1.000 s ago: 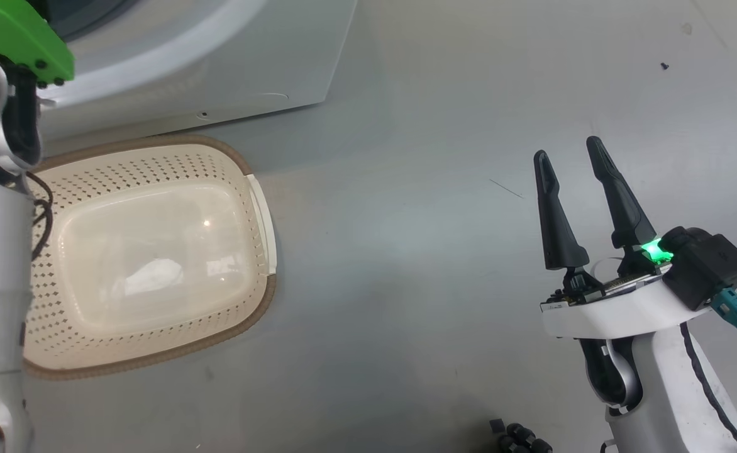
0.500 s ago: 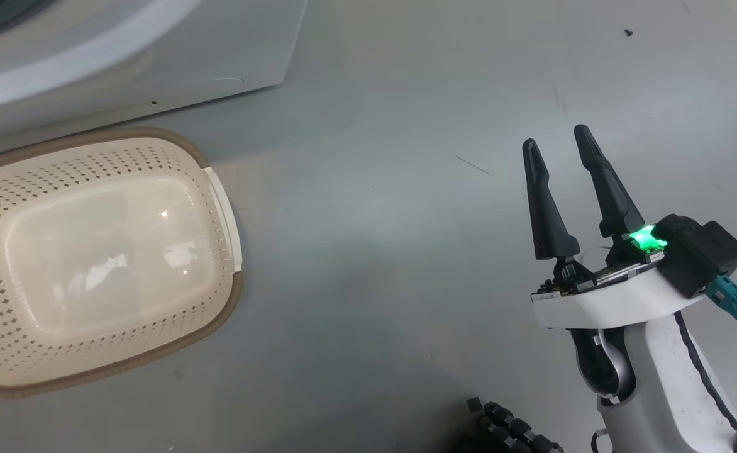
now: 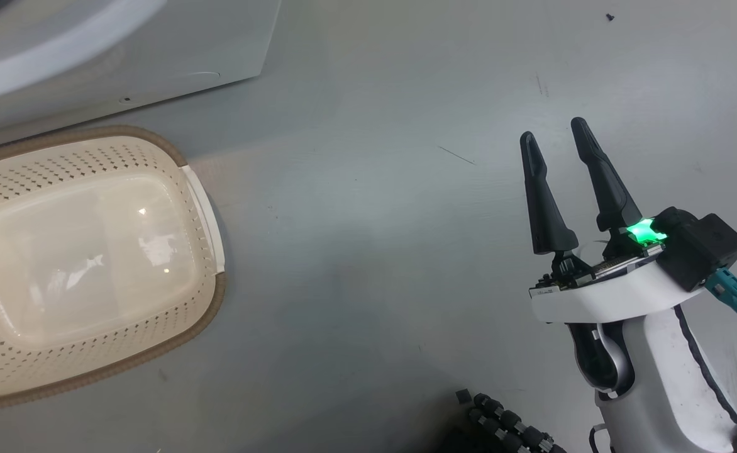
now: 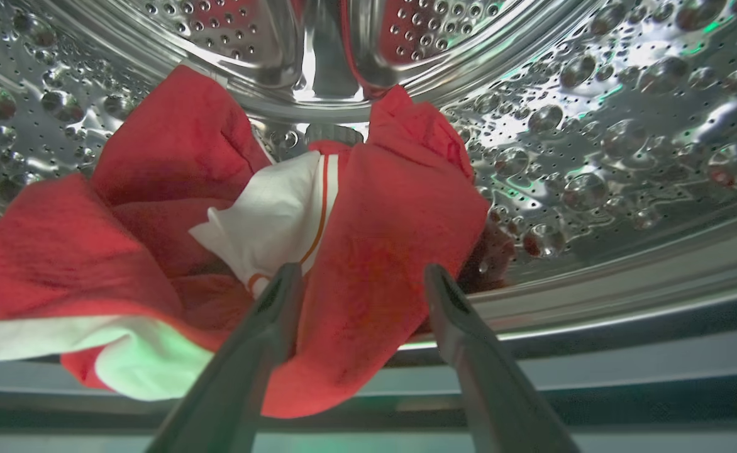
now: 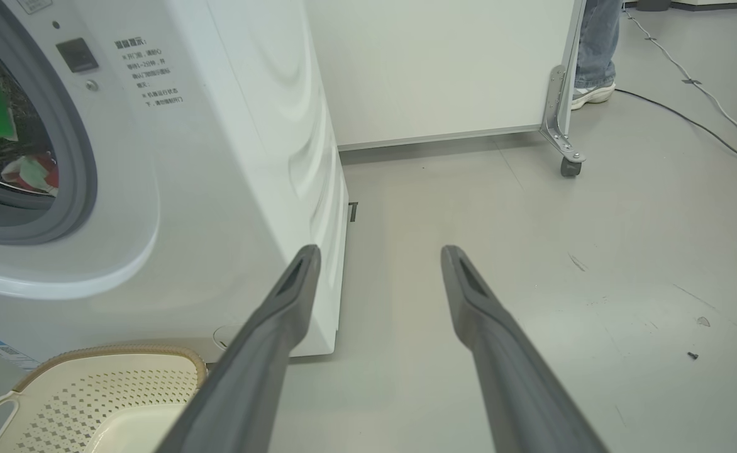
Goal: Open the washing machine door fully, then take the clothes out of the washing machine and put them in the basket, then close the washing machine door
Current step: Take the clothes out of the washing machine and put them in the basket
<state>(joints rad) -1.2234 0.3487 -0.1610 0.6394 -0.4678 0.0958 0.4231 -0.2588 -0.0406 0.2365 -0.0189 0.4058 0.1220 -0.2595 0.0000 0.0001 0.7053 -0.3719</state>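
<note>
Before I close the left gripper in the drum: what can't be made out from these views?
- Left wrist view: the clothes pile hides any pieces beneath; whether the left gripper touches cloth is unclear.
- Head view: the basket's left side is cut off by the frame edge.
- Right wrist view: the washing machine's printed lettering is too small to read.

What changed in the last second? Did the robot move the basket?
Nothing was moved, gripped or let go. The head camera swung to the right, so the basket, the washing machine and a dark floor speck all slid left and up together in its view. The basket is still empty, and the right gripper still hangs open, holding nothing.
</note>
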